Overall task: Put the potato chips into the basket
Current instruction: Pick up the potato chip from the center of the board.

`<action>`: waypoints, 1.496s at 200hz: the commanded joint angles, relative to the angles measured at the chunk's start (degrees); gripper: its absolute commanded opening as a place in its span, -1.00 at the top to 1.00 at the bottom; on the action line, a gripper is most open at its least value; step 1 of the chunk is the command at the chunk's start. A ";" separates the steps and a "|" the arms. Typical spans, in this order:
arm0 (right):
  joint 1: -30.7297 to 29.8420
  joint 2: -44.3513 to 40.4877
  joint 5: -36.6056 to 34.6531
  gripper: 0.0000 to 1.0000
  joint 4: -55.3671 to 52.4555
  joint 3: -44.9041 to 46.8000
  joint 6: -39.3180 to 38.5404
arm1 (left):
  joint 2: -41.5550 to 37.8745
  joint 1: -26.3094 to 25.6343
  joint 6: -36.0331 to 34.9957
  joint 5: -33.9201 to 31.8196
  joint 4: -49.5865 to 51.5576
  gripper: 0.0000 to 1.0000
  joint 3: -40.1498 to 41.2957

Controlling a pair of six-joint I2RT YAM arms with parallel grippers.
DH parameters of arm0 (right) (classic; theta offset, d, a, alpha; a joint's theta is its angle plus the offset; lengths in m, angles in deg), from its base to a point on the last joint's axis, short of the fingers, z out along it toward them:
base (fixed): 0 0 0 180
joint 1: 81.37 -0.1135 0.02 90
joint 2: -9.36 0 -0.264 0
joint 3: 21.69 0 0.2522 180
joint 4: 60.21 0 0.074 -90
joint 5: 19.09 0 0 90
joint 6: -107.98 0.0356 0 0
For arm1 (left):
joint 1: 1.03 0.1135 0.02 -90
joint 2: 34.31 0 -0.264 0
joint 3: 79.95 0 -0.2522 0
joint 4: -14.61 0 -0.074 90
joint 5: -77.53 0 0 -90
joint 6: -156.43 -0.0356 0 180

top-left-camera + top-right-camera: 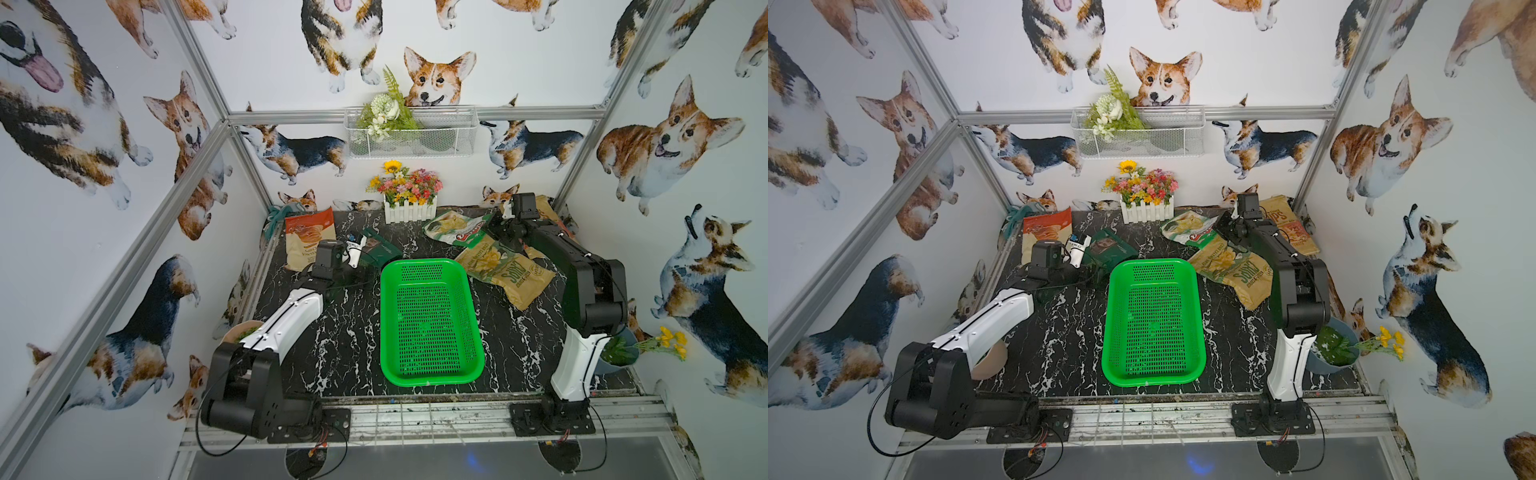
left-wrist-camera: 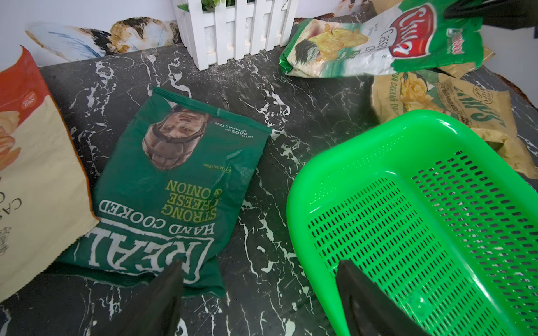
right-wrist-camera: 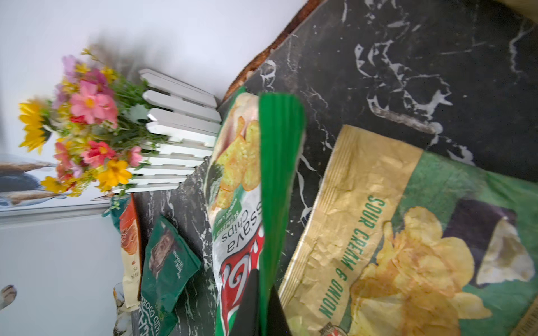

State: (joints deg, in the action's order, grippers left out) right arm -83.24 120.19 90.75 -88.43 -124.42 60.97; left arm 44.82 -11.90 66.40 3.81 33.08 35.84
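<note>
Now | right fingers (image 3: 247, 308) clamp Chuba bag (image 3: 233, 232) | REAL bag (image 2: 174, 189) flat

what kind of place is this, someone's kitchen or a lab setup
Probably a robot test booth, not a kitchen: a left arm and right arm bolted to a front rail, aluminium frame posts carrying corgi-print walls, and a marble-look tabletop staged with snack bags.

**Table layout**

I see the basket (image 1: 424, 262) in the middle of the table (image 1: 353, 332). The REAL bag (image 1: 382, 249) lies by its far-left corner, the corner bag (image 1: 303, 241) further left. The sour cream CHIPS bag (image 1: 511, 270) lies by its far-right corner, the Chuba bag (image 1: 453, 226) overlapping that bag's far end. The flower planter (image 1: 409, 210) stands behind, centred.
</note>
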 commanded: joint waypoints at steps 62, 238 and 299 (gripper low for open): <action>-2.41 -7.40 5.18 1.00 9.70 -3.11 7.60 | -4.12 0.19 0.68 -5.76 -6.54 -0.67 3.30; -33.05 -43.64 -25.43 1.00 13.43 14.51 4.47 | -12.25 2.61 3.20 -17.57 -15.21 -0.65 10.75; -38.78 -46.23 -25.02 1.00 12.39 20.78 12.74 | -15.68 3.05 3.01 -18.57 -17.77 -0.64 13.27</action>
State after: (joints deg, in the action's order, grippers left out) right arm -120.79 75.32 67.97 -78.72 -105.58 69.32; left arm 29.70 -8.95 69.83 -14.03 17.89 48.75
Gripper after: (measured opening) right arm 0.056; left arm 0.823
